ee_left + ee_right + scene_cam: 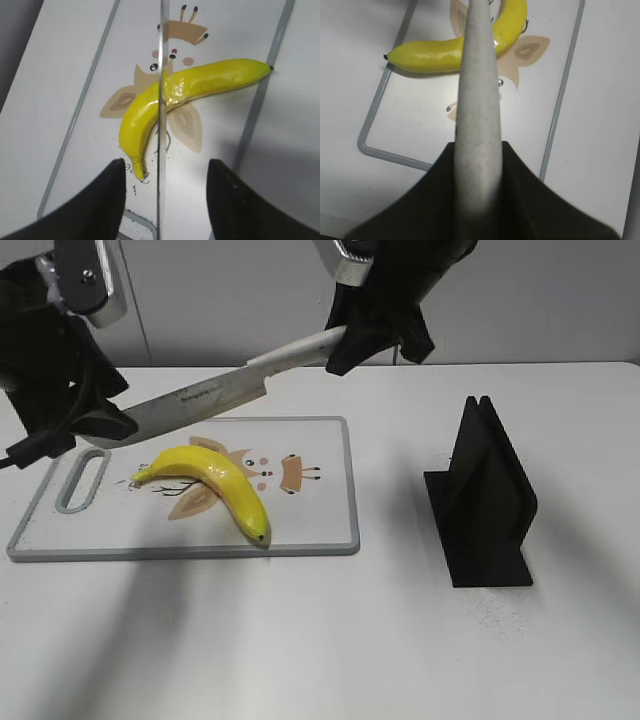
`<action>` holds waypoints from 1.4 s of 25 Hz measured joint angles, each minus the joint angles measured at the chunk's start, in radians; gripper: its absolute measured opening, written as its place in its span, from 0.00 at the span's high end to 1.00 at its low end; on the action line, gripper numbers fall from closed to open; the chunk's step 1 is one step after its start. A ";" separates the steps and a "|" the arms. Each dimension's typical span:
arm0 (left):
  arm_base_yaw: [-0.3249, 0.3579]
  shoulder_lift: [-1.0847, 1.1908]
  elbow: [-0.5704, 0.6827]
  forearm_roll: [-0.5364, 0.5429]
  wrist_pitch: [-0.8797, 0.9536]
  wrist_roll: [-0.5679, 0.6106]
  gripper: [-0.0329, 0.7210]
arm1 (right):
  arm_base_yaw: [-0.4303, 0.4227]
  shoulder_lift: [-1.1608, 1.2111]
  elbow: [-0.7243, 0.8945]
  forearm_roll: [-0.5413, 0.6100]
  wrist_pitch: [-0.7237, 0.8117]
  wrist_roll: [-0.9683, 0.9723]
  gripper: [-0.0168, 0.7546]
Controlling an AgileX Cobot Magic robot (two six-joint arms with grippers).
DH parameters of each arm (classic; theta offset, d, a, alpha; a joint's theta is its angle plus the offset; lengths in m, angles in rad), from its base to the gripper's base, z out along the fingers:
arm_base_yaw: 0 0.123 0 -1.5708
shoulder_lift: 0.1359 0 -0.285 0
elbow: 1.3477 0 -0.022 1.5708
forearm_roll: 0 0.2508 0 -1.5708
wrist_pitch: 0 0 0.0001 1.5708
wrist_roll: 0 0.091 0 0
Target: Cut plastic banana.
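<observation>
A yellow plastic banana (215, 480) lies whole on the white cutting board (320, 515). My right gripper (345, 340) is shut on the white handle of a knife (200, 400) and holds it in the air above the board, blade slanting down to the left. In the right wrist view the handle (477, 150) runs out between the jaws over the banana (430, 56). My left gripper (100, 425) is at the blade's tip. In the left wrist view its fingers (165, 167) are open, with the thin blade (161, 75) between them, untouched, crossing the banana (200, 85).
A black knife stand (485, 500) stands upright on the white table to the right of the board. The board has a grey rim and a handle slot (82, 480) at its left end, below the left gripper.
</observation>
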 joint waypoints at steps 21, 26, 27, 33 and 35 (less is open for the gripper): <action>-0.004 0.114 0.000 0.013 -0.082 0.000 0.96 | 0.001 0.019 -0.002 0.004 -0.007 -0.016 0.76; -0.004 0.143 0.000 0.016 -0.077 0.000 0.95 | -0.001 0.068 -0.007 0.005 -0.009 -0.016 0.76; -0.004 0.150 0.000 0.016 -0.076 0.000 0.95 | -0.001 0.077 -0.007 0.004 -0.013 -0.016 0.76; -0.004 0.189 0.000 0.012 -0.104 -0.001 0.95 | -0.001 0.114 -0.025 -0.036 -0.036 0.004 0.76; -0.004 0.191 0.000 0.011 -0.106 -0.001 0.95 | 0.001 0.127 -0.031 -0.068 -0.040 0.012 0.76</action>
